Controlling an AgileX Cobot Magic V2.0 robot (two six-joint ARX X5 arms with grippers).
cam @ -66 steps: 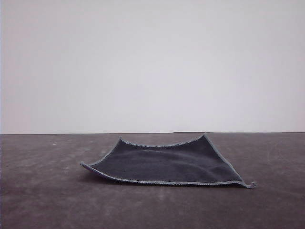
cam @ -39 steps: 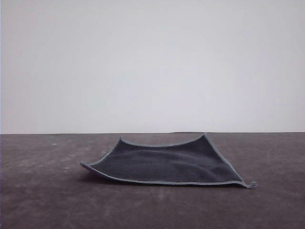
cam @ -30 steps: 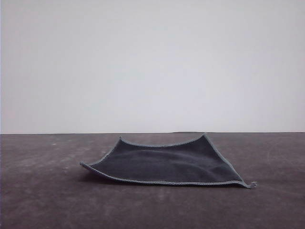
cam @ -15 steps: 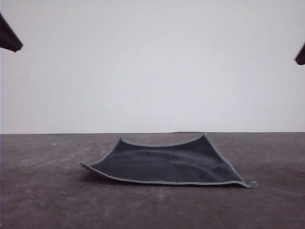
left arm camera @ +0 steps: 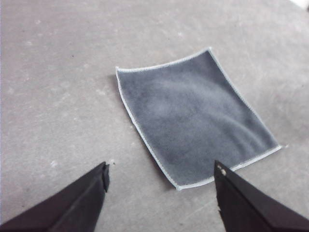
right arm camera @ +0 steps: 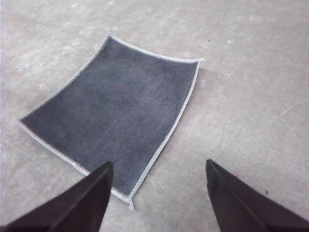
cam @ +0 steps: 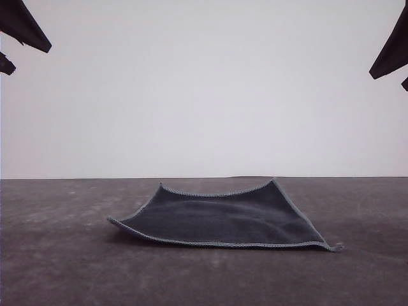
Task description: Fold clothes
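- The left gripper (left arm camera: pixel 159 181) hung high at the left, jaws spread and empty; it should drop onto the cloth's near left corner.
- The cloth (cam: pixel 220 217) lay flat mid-bench (cam: pixel 57 268), grey face up, its corners slightly curled.
- The right gripper (right arm camera: pixel 159 179), likewise spread, should take the near right corner.

Front cam low, level w/ table (cam: pixel 57 274), wrist cams overhead, all sharing cloth (cam: pixel 223 220)
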